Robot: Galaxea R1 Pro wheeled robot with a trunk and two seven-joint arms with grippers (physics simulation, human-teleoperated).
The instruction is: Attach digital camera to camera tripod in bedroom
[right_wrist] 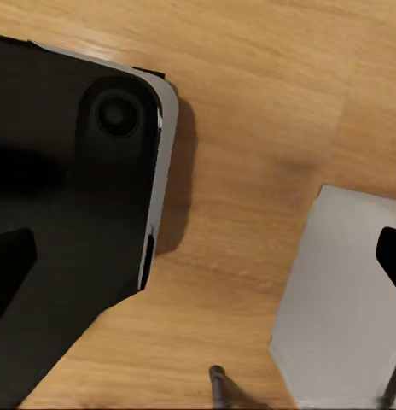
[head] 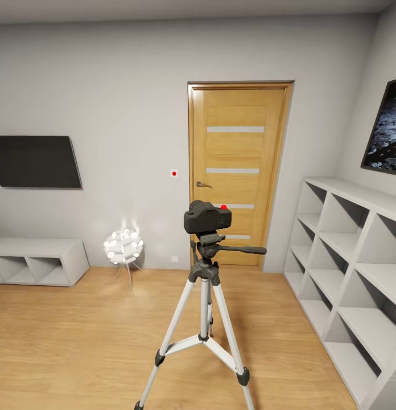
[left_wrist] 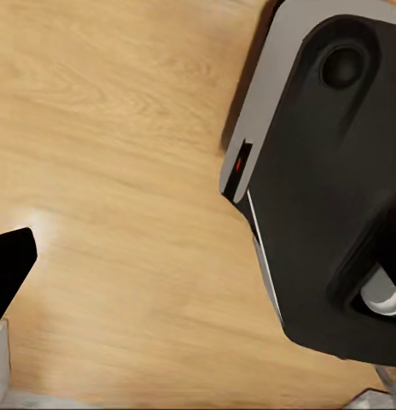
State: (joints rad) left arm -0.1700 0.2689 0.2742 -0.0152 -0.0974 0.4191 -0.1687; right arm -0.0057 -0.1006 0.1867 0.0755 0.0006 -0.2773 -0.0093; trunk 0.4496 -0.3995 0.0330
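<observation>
The camera tripod [head: 203,319] stands on the plank floor in the middle of the head view, its silver-white legs spread. The black digital camera [head: 207,217] sits on its head, red button [head: 223,206] on top, and the side handle [head: 243,249] points right. In the left wrist view my left gripper [left_wrist: 198,265] hangs open over the floor beside my dark base [left_wrist: 334,171], with one black fingertip [left_wrist: 10,265] at the edge. My right gripper [right_wrist: 198,256] is open too, over my base [right_wrist: 70,213] and bare floor, with nothing between its fingers.
Behind the tripod is an oak door [head: 238,171] with frosted strips. Grey cube shelving [head: 346,267] lines the right wall. At the left stand a low white cabinet [head: 38,259], a white ball lamp [head: 124,246] and a wall screen [head: 36,162]. A grey panel [right_wrist: 343,290] lies near my right gripper.
</observation>
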